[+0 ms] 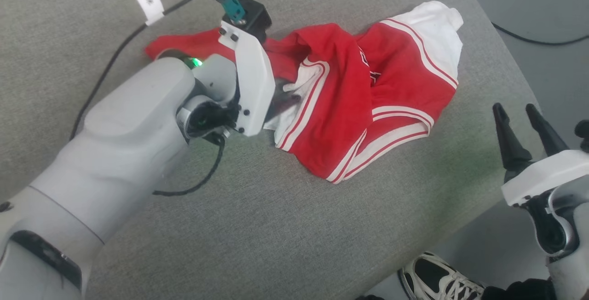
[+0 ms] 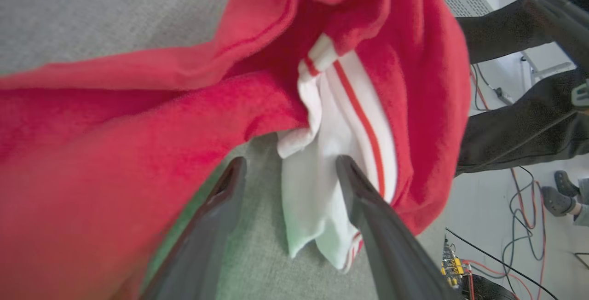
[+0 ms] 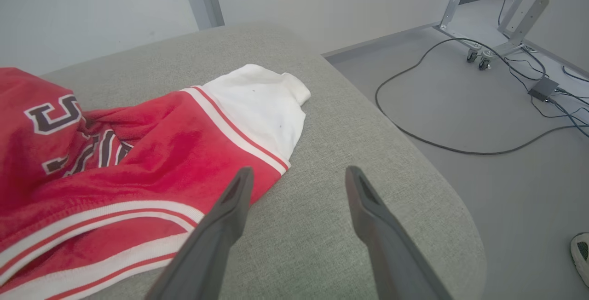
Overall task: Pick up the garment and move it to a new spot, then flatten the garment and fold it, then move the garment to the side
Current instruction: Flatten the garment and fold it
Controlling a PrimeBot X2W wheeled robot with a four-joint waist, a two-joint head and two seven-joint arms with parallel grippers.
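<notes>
The garment (image 1: 368,93) lies crumpled on the grey cushioned surface (image 1: 276,226), red with white sleeves and striped trim. My left gripper (image 1: 284,101) is pushed into its left side, mostly hidden behind my wrist bracket. In the left wrist view that gripper (image 2: 291,165) is open, its fingers either side of a white striped fold of the garment (image 2: 322,189) that rests on the cushion. My right gripper (image 1: 524,120) hovers open at the cushion's right edge, apart from the cloth. In the right wrist view it (image 3: 299,173) points at bare cushion beside the white sleeve (image 3: 262,102); black lettering (image 3: 55,116) shows.
A black cable with a white tag (image 1: 148,1) runs across the cushion to my left wrist. A person's shoe (image 1: 437,277) stands by the cushion's near right corner, and dark-trousered legs (image 2: 520,125) are beyond the garment. Cables (image 3: 414,120) trail over the floor to the right.
</notes>
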